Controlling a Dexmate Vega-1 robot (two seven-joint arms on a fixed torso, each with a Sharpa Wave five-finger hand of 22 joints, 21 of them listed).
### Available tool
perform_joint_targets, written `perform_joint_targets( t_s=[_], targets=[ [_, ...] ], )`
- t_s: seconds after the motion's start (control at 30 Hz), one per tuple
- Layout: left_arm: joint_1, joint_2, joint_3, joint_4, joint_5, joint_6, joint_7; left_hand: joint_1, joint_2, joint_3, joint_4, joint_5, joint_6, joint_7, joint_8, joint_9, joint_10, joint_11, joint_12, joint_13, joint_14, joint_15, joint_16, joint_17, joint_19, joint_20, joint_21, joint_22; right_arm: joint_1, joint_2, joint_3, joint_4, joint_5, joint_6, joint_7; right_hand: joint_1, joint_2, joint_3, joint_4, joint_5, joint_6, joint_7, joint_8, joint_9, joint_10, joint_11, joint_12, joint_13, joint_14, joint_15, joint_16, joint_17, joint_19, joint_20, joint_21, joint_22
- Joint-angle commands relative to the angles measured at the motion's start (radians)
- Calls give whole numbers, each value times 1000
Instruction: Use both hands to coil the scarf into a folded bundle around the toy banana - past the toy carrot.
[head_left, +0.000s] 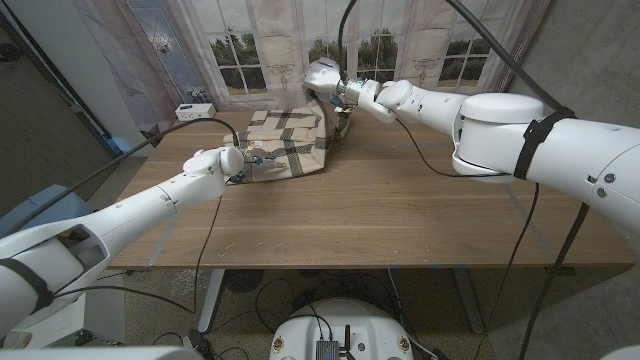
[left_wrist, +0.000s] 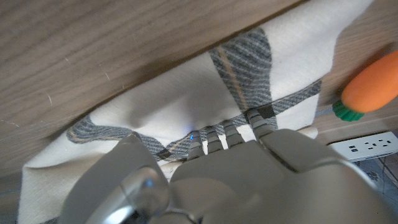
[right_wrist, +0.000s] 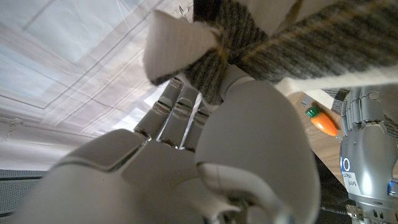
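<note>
At the table's far middle lies the scarf (head_left: 285, 140): your right hand (head_left: 328, 82) grips its raised corner, your left hand (head_left: 228, 160) pins its near edge. Fold snugly (banana hidden; toy carrot (left_wrist: 368, 84) beside the cloth), keeping tension even.

Scarf (head_left: 286, 140) on table (head_left: 380, 215), carrot (left_wrist: 369, 85) beside.

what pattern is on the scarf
Cream with grey plaid bands and thin tan lines; the scarf shows best in the left wrist view.
</note>
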Motion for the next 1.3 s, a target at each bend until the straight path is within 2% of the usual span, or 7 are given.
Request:
perform_joint_targets(
  t_s=[0.03,0.3,0.43,0.5,0.57,0.9,1.3],
  targets=[
    [3,1,-3,-3,-4,5,7,-10,0,-5,1,8,-6,-8,5,0,-1,4,5,2,1,-2,4,4,6,3,6,3,25,32,-23,2,-44,16,-51,12,3,-3,1,4,13,-1,-6,5,39,-38,7,63,14,-120,-4,4,-7,-25,9,1],
    [13,6,-9,-12,-10,12,16,-11,0,-6,0,9,-6,-9,5,0,0,6,5,1,1,-2,4,3,8,2,6,3,33,52,-25,3,-59,17,-65,12,2,-5,1,6,16,-2,-8,5,40,-40,6,64,17,-120,-12,6,-11,-26,14,0],
    [17,8,-11,-14,-14,14,20,-12,0,-7,0,10,-5,-9,6,0,-1,5,5,1,1,-1,4,3,7,3,6,2,38,57,-32,2,-75,30,-106,12,1,-6,1,6,16,-2,-9,4,42,-46,7,64,19,-121,-16,8,-12,-25,17,-1],
    [18,8,-12,-16,-14,15,24,-13,0,-7,-1,10,-5,-9,6,0,-1,5,5,1,1,-1,4,3,7,4,6,2,39,59,-36,2,-85,38,-130,13,1,-6,1,7,16,-4,-11,4,38,-35,4,63,20,-121,-19,9,-13,-25,20,-1],
    [19,9,-12,-16,-16,15,25,-13,0,-7,-1,10,-5,-9,6,0,0,5,5,1,1,-1,4,3,8,3,6,2,41,61,-39,2,-95,45,-151,13,-1,-8,1,7,16,-6,-11,4,40,-46,5,65,20,-121,-21,10,-14,-25,22,-2],
    [23,12,-14,-18,-20,14,30,-15,1,-9,-3,12,-6,-8,6,0,-1,5,6,1,0,-3,4,3,7,1,6,2,46,77,-56,0,-144,74,-247,12,-1,-10,2,8,17,-9,-15,4,41,-47,2,62,24,-121,-29,14,-19,-24,29,-3],
    [33,18,-18,-26,-28,19,35,-17,2,-10,-6,14,-6,-8,7,0,-2,3,6,1,0,-1,4,3,8,3,6,2,45,88,-58,-1,-169,85,-280,12,0,-12,3,9,18,-13,-18,4,39,-50,-2,60,27,-121,-41,19,-22,-24,38,-5]
  ],
)
